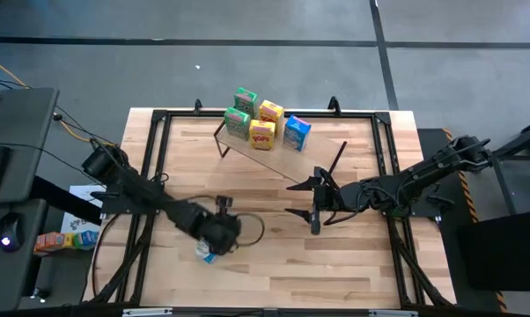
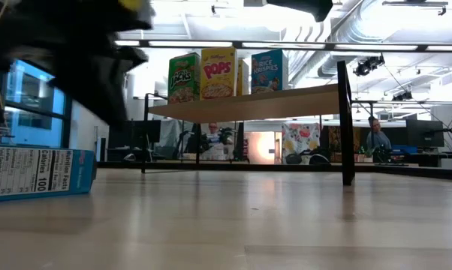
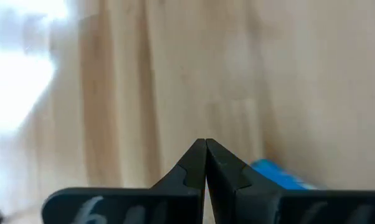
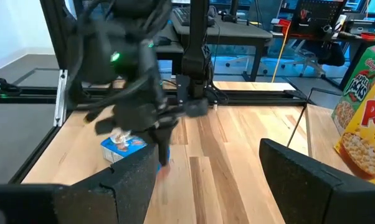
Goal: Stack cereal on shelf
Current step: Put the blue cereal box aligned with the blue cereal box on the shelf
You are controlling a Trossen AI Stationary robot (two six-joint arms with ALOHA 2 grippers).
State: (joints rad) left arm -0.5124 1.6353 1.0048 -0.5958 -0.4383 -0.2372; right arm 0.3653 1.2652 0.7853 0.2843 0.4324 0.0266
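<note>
The light-wood shelf (image 1: 316, 150) (image 2: 248, 105) stands at the table's far side on thin black legs. On it stand two green boxes (image 1: 241, 111), two yellow boxes (image 1: 266, 123) and one blue box (image 1: 297, 132), all upright. A second blue box (image 1: 205, 253) (image 2: 38, 172) (image 4: 122, 144) lies flat on the table near the near-left. My left gripper (image 1: 214, 239) (image 3: 205, 143) is shut, low over the table, right beside this box. My right gripper (image 1: 298, 199) (image 4: 206, 152) is open, at mid-table, touching nothing. My left gripper's shut fingers (image 4: 163, 152) slant down to the table close beside the lying blue box's edge (image 3: 281, 175). I cannot tell whether they touch it. The box lies flat on the tabletop.
A black frame (image 1: 150, 167) runs along the tabletop's edges. The shelf's black leg (image 2: 345, 127) stands on the table near the middle. Bare wood lies between the shelf and the two grippers. People and desks show in the room beyond the table.
</note>
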